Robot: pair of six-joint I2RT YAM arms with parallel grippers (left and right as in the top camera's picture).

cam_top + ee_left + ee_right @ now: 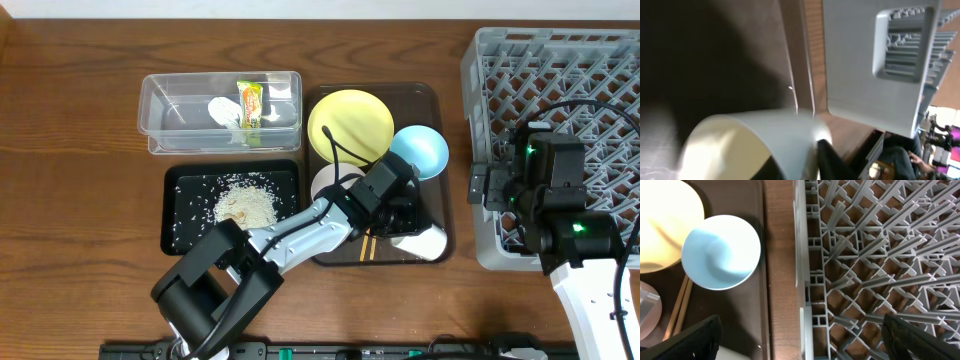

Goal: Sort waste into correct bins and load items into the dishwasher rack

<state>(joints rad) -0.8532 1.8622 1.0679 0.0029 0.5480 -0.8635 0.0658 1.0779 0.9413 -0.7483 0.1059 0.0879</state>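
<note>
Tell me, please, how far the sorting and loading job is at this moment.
Done: the green-and-orange snack wrapper and crumpled white tissue lie in the clear rectangular plastic tub; the loose white rice lies in the shallow black tray. In hand: the left gripper is at a white dish on the brown tray. Left: the large grey plastic rack shows no dishes; round yellow plate and light blue bowl wait.

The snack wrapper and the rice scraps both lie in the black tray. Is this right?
Not quite. The overhead view shows the snack wrapper in the clear tub; only the rice scraps lie in the black tray.
</note>
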